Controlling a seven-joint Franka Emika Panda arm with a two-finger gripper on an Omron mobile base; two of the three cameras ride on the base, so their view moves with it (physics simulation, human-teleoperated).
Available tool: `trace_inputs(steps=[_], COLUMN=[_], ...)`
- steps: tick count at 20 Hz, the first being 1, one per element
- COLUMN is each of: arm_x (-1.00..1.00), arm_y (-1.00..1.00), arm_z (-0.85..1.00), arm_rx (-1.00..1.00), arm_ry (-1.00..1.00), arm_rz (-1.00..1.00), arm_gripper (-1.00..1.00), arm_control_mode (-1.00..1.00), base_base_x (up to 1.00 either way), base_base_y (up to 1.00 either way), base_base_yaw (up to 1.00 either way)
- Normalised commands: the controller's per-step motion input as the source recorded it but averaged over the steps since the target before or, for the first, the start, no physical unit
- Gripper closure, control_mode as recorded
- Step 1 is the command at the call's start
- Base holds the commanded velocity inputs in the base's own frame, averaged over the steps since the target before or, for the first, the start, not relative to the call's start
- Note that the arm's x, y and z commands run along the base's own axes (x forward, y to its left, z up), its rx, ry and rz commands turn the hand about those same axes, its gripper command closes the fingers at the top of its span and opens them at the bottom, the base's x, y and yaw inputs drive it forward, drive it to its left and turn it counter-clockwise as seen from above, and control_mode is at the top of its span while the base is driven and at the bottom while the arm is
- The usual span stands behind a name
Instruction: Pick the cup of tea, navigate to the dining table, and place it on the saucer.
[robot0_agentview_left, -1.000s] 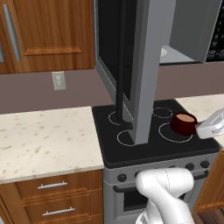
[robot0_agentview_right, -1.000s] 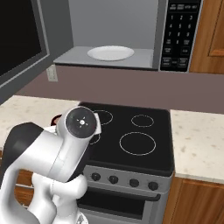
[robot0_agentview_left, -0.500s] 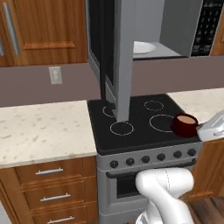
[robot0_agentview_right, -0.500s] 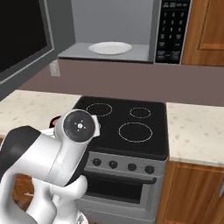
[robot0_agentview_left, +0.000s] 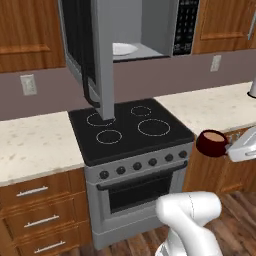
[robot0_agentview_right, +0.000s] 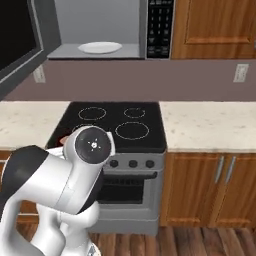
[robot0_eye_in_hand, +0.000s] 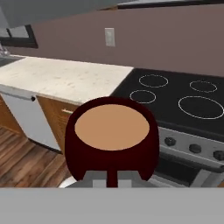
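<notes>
One cup of tea (robot0_eye_in_hand: 112, 139) | pinched in gripper (robot0_agentview_left: 234, 149) | upright, beside stove (robot0_agentview_left: 131, 131)

Cup of tea (robot0_agentview_left: 212, 143): dark maroon, round, upright, tan liquid inside, held in air beside stove front.

1. A cream speckled counter (robot0_agentview_left: 35, 145) runs along the wall; in the hand view it lies beyond the hand on the left.
2. A black stovetop (robot0_agentview_left: 127, 127) is set between its two parts, beyond the hand on the right.
3. A white plate (robot0_agentview_right: 100, 47) lies inside the open microwave (robot0_agentview_right: 102, 30) above it.
</notes>
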Motion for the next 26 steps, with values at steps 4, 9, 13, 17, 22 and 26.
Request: trace_inputs(steps=[4,9,13,17,22,26], arm_x=[0.0,0.0,0.0,0.0,0.0,0.0], arm_y=[0.0,0.0,0.0,0.0,0.0,0.0], arm_z=[0.0,0.0,0.0,0.0,0.0,0.0], arm_rx=[0.0,0.0,0.0,0.0,0.0,0.0], arm_ry=[0.0,0.0,0.0,0.0,0.0,0.0], arm_rz=[0.0,0.0,0.0,0.0,0.0,0.0], arm_gripper=[1.0,1.0,1.0,1.0,1.0,1.0], arm_control_mode=[1.0,1.0,1.0,1.0,1.0,1.0], base_base_x=[0.01,0.04,0.01,0.0,0.02,0.03], base_base_y=[-0.01,0.0,0.0,0.0,0.0,0.0], base_base_yaw=[-0.77,-0.82,-0.84,-0.87,-0.86,-0.86])
